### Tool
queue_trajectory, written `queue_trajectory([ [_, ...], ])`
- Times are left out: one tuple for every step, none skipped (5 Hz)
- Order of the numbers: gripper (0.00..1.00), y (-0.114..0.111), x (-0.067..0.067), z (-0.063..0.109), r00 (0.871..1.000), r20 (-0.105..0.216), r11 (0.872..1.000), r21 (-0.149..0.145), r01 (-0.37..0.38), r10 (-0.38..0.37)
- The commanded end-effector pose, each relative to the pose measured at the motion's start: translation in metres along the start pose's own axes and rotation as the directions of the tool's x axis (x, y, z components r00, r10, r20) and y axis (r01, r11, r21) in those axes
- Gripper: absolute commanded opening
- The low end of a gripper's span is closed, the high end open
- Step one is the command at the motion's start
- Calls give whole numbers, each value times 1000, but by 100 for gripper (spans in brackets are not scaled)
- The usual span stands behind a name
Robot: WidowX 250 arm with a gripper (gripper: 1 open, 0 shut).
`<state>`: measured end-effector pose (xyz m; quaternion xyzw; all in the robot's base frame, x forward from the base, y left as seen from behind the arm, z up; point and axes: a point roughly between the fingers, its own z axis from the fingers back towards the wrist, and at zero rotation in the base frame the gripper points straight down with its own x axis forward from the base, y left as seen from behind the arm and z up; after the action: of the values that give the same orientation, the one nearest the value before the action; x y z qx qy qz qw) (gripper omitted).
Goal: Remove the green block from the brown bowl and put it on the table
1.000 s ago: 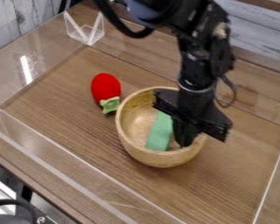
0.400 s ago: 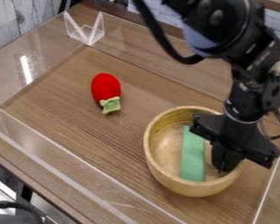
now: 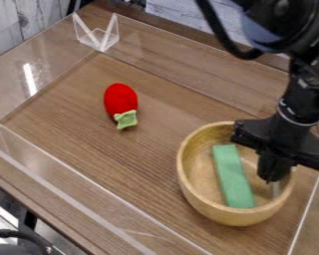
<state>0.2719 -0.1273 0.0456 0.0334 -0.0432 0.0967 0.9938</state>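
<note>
The brown bowl (image 3: 243,175) has slid across the worktop (image 3: 83,129) toward the right wall, far from the red strawberry toy (image 3: 120,101). The green block (image 3: 233,175) still lies flat inside it. The claw (image 3: 275,182) is squeezed together, down inside by the block's right side, holding nothing, so the block still needs lifting out.

red strawberry toy (image 3: 119,101) with green leaves, clear acrylic walls (image 3: 96,34)
</note>
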Motion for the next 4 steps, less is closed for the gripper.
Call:
queue_trajectory([
  [100,-21,2,17,999,37,999,-31,-23,25],
  [100,-29,-4,23,998,34,999,-24,-49,50],
  [100,-26,1,37,999,42,999,-13,-34,34],
  [100,-25,6,52,998,56,1000,-4,-14,14],
])
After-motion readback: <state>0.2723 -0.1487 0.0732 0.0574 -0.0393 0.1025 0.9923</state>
